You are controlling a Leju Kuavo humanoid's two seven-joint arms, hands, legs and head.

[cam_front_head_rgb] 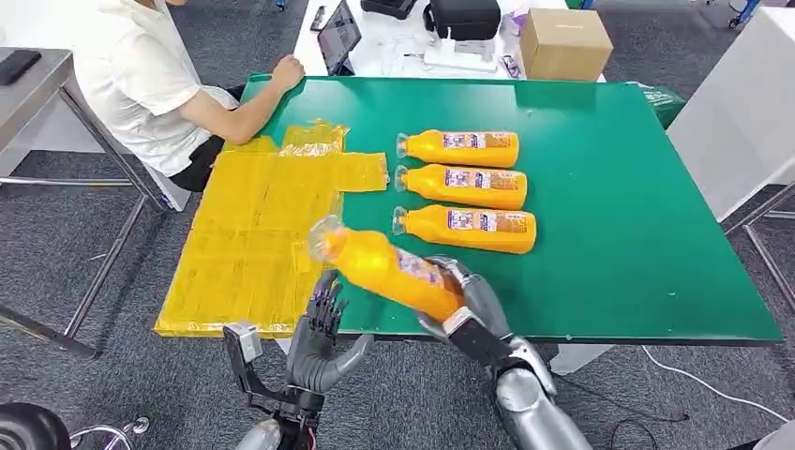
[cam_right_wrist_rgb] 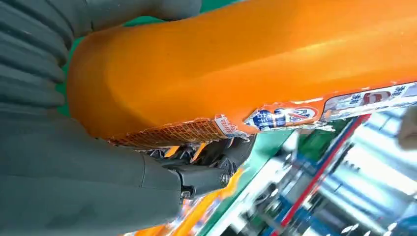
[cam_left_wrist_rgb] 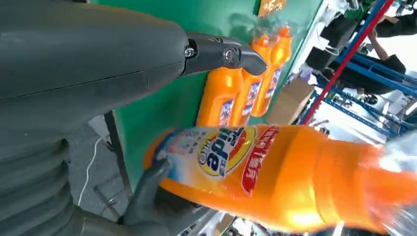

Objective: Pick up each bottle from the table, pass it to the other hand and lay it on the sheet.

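Right hand (cam_front_head_rgb: 469,295) fingers gripping orange bottle (cam_front_head_rgb: 394,267) above table edge; left hand (cam_front_head_rgb: 323,342) fingers spread, empty

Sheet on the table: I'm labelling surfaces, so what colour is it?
Yellow. The sheet lies on the green table, clearest in the head view.

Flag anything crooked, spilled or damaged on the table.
The yellow sheet is crumpled at its far corner and hangs over the table edge. No spill. Three bottles lie in a neat row.
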